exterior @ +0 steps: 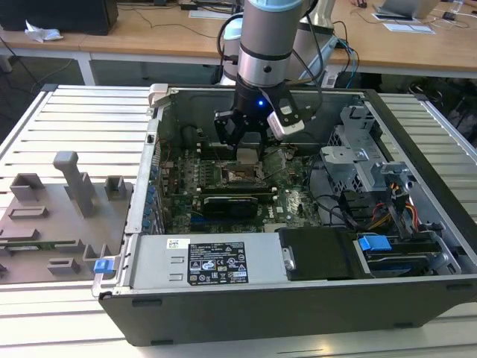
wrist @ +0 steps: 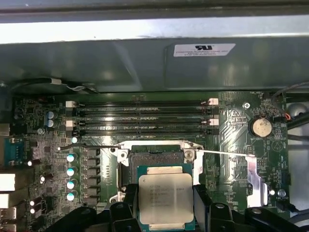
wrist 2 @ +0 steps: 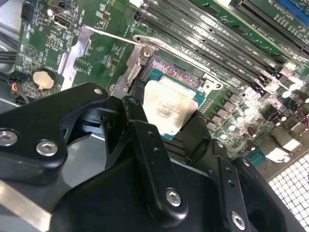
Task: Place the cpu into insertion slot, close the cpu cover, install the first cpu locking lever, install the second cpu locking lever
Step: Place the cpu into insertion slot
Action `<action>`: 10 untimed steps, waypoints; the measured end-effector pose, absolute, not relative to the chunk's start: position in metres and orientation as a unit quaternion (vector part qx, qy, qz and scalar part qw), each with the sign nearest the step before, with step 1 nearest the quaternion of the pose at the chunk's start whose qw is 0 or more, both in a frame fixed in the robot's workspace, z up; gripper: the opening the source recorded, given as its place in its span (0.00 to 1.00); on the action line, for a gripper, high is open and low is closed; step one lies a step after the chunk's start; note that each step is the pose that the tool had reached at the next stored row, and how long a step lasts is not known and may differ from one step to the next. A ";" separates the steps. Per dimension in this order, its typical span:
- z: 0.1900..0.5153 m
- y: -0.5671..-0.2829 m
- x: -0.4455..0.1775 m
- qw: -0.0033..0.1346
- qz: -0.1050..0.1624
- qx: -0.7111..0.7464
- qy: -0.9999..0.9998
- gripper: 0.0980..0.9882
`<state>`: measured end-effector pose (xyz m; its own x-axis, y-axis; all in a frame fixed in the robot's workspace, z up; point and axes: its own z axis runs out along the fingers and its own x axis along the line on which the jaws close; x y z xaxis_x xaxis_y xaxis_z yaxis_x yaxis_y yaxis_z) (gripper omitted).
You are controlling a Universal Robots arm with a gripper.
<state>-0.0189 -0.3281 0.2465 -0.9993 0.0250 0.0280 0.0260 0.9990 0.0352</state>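
Observation:
My gripper hangs inside the open computer case, shut on the cpu. The cpu is a flat square chip with a dull silver top. It sits between the two black fingers in both wrist views, cpu and gripper. It is held just above the insertion slot, whose dark centre and silver rim show partly beyond the chip, slot. A silver strip along the slot's far edge may be the raised cpu cover; I cannot tell. Two thin wire levers stretch out to either side.
Long black memory slots run beside the socket, and the case wall rises behind them. A round coin battery sits on the board. In the exterior view a drive cage and cables are on the right, a grey fixture plate on the left.

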 end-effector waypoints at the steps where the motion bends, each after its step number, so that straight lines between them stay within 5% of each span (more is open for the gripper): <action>1: 0.246 -0.328 -0.019 0.014 -0.016 -0.016 -1.000 0.50; 10: 0.245 -0.328 -0.019 0.013 -0.012 -0.085 -0.996 0.50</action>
<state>-0.0189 -0.3282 0.2453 -0.9853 0.1685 0.0275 0.1691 0.9854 0.0213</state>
